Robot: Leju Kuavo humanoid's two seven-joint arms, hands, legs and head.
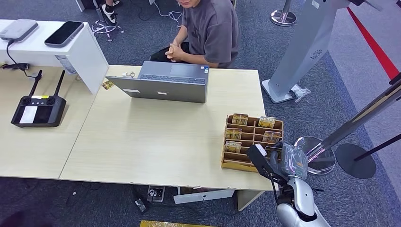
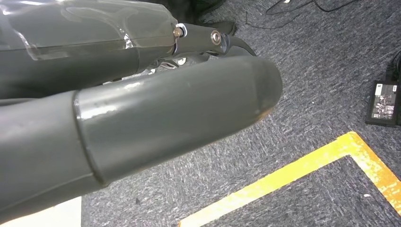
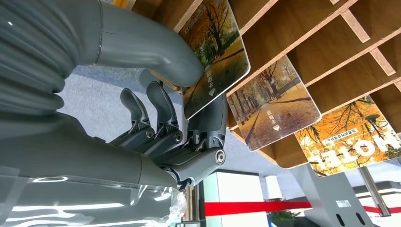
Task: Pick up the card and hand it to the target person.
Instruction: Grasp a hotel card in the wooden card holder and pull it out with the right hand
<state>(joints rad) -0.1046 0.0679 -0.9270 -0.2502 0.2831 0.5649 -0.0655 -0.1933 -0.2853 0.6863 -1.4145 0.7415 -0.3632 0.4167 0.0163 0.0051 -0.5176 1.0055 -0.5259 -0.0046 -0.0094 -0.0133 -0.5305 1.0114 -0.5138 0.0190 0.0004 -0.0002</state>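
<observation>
A wooden card rack (image 1: 236, 165) stands at the table's right front corner with several autumn-picture cards (image 1: 239, 119) upright in its slots. My right hand (image 1: 270, 163) reaches over the rack's near right corner. In the right wrist view the thumb (image 3: 151, 47) lies on the face of one card (image 3: 222, 52) and dark fingers (image 3: 210, 118) sit behind it, so the right hand (image 3: 179, 132) pinches that card at the rack (image 3: 340, 56). Two more cards (image 3: 274, 104) stand beside it. The person (image 1: 208, 28) sits at the table's far side, hands clasped. My left hand (image 2: 142, 118) hangs over the floor, holding nothing.
A grey laptop (image 1: 165, 81) sits in front of the person. A black remote controller (image 1: 38, 109) lies on the left table. A stanchion base (image 1: 318, 156) and a white gate pillar (image 1: 302, 52) stand right of the table. A yellow floor line (image 2: 293, 175) and a power adapter (image 2: 384, 101) lie below my left hand.
</observation>
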